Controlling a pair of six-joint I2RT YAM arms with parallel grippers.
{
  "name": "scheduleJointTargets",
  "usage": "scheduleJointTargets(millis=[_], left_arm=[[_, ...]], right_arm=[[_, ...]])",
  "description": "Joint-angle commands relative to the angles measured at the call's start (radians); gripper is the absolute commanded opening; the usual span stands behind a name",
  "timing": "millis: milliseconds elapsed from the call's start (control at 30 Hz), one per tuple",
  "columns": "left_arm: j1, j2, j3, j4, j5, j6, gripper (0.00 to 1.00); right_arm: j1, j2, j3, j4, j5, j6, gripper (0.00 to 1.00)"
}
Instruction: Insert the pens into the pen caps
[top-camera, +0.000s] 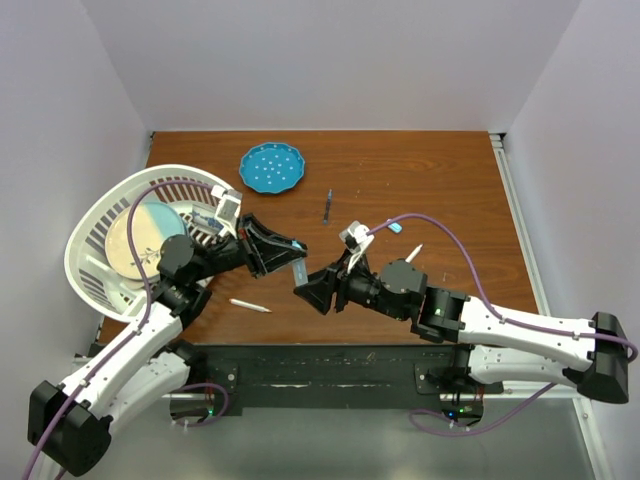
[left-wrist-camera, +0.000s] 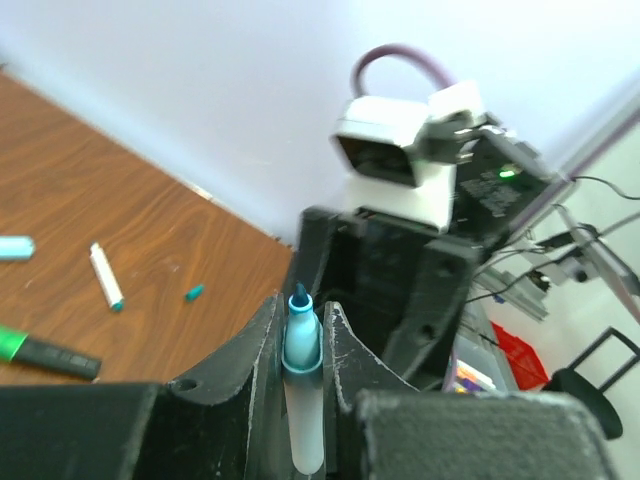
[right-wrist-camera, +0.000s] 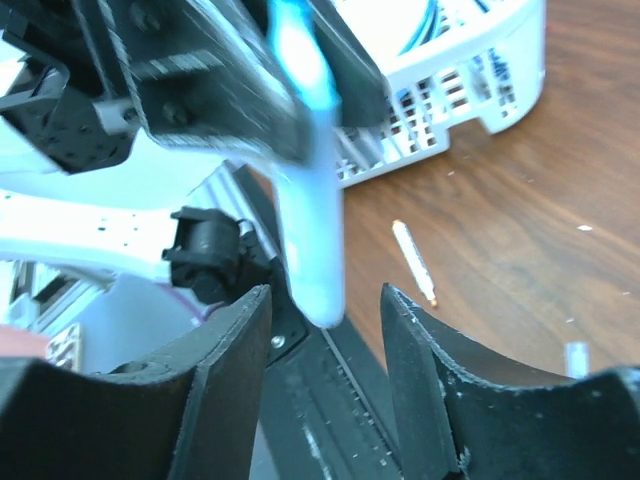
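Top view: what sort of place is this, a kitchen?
Likely a robot test bench, not a kitchen: a wooden table boxed in by pale walls, a left arm and right arm mounted at its edge, loose pens.

The light-blue pen (right-wrist-camera: 315, 250) is blurred, its top cut off.

Seen from above a wooden table (top-camera: 430, 180), the left gripper (top-camera: 296, 256) holds a pale blue pen (top-camera: 299, 272) just beside the right gripper (top-camera: 306, 289). 1 blue dotted plate (top-camera: 271, 167) sits behind.
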Motion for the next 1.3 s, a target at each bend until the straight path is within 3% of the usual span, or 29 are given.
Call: scheduleJointTargets(millis=[0, 333, 433, 467, 533, 567, 600, 700, 867, 967, 1033, 1133, 1167, 1233, 1267], left_arm=[[-0.001, 0.003, -0.017, 0.237, 0.074, -0.108, 0.0], [-0.001, 0.006, -0.029, 0.283, 0.104, -0.139, 0.0], [-0.001, 0.008, -0.035, 0.283, 0.106, -0.14, 0.0], [-0.001, 0.006, -0.04, 0.292, 0.107, -0.146, 0.0], [-0.001, 0.006, -0.049, 0.308, 0.106, -0.154, 0.0], [-0.001, 0.006, -0.058, 0.315, 0.103, -0.157, 0.02], [-0.001, 0.005, -0.061, 0.321, 0.101, -0.16, 0.17], [-0.001, 0.008, -0.086, 0.346, 0.1, -0.171, 0.39], [-0.001, 0.013, -0.116, 0.375, 0.097, -0.183, 0.42], [-0.001, 0.014, -0.12, 0.378, 0.097, -0.182, 0.41], [-0.001, 0.017, -0.121, 0.378, 0.095, -0.178, 0.36], [-0.002, 0.022, -0.121, 0.38, 0.101, -0.178, 0.06], [-0.002, 0.022, -0.121, 0.377, 0.104, -0.177, 0.0], [-0.002, 0.01, -0.117, 0.34, 0.101, -0.163, 0.0], [-0.001, 0.0, -0.112, 0.309, 0.086, -0.134, 0.0]], right_arm=[[0.002, -0.019, -0.012, 0.076, -0.059, 0.039, 0.49], [0.002, -0.003, -0.01, 0.166, -0.088, 0.05, 0.4], [0.002, 0.01, -0.002, 0.176, -0.089, 0.047, 0.21], [0.002, 0.013, 0.001, 0.176, -0.089, 0.046, 0.08], [0.002, 0.013, -0.004, 0.203, -0.094, 0.046, 0.0], [0.002, 0.011, -0.012, 0.215, -0.097, 0.047, 0.0], [0.002, 0.01, -0.013, 0.238, -0.095, 0.049, 0.0], [0.002, 0.004, -0.009, 0.254, -0.076, 0.052, 0.0], [0.002, 0.02, 0.016, 0.249, -0.074, 0.044, 0.0], [0.002, 0.034, 0.021, 0.254, -0.077, 0.049, 0.0], [0.002, 0.042, 0.021, 0.255, -0.077, 0.052, 0.0], [0.002, 0.05, 0.024, 0.249, -0.065, 0.064, 0.01], [0.0, 0.05, 0.025, 0.229, -0.054, 0.069, 0.09], [0.002, 0.039, 0.027, 0.194, -0.022, 0.082, 0.24], [0.002, 0.03, 0.024, 0.145, 0.01, 0.082, 0.37]])
